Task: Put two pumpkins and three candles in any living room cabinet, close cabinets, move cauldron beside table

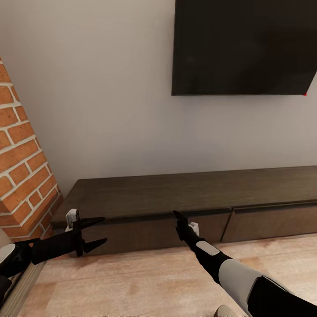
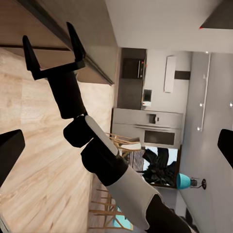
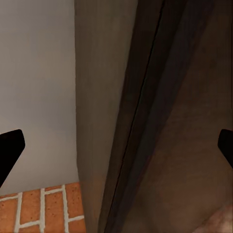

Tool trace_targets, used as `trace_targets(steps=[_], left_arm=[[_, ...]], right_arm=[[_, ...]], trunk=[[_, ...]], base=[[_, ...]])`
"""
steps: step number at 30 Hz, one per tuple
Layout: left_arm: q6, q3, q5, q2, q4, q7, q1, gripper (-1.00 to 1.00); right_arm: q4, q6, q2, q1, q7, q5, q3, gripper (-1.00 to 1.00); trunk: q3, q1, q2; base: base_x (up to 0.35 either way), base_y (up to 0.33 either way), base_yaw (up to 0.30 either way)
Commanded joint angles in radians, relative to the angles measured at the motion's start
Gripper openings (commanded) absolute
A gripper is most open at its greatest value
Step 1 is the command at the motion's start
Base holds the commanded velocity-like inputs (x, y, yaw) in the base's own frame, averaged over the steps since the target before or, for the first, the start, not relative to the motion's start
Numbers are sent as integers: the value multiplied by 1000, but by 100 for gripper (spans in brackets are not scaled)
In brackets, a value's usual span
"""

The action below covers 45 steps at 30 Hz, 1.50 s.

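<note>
The long, low cabinet [image 1: 193,198] of dark matte wood runs along the pale wall, flat drawer fronts closed, beside a rough brick pillar [image 1: 22,167]. Both black claws hover before it, released — left claw [image 1: 97,232] with tapered fingers spread, right claw [image 2: 54,47] likewise parted, near the cabinet's top edge.

A home living room: a wall-mounted TV [image 1: 244,46] above a long low cabinet [image 1: 176,198], brick column [image 1: 22,167], wood floor [image 1: 145,281], kitchen fridge [image 2: 148,127] beyond
</note>
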Motion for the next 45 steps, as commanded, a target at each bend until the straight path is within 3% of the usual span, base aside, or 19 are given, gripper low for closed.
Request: trace_targets(steps=[1, 7, 24, 42, 45], left_arm=[[1, -1, 11, 1, 0, 9, -1, 100], [1, -1, 11, 1, 0, 9, -1, 100], [1, 4, 13, 1, 0, 9, -1, 100], [1, 5, 13, 1, -4, 8, -1, 100], [1, 4, 13, 1, -12, 8, -1, 100]], right_arm=[[-1, 4, 0, -1, 8, -10, 5, 100], [-7, 2, -1, -1, 15, -10, 6, 100], [-1, 0, -1, -1, 180, -7, 9, 100], [-1, -1, 0, -1, 211, -6, 12, 100], [-1, -1, 0, -1, 219, -5, 13, 100]], trunk=[[-5, 0, -1], [-28, 3, -2], [-94, 11, -6], [-163, 19, -10], [-163, 19, -10]], base=[[0, 0, 0], [0, 0, 0], [0, 0, 0], [0, 0, 0], [0, 0, 0]])
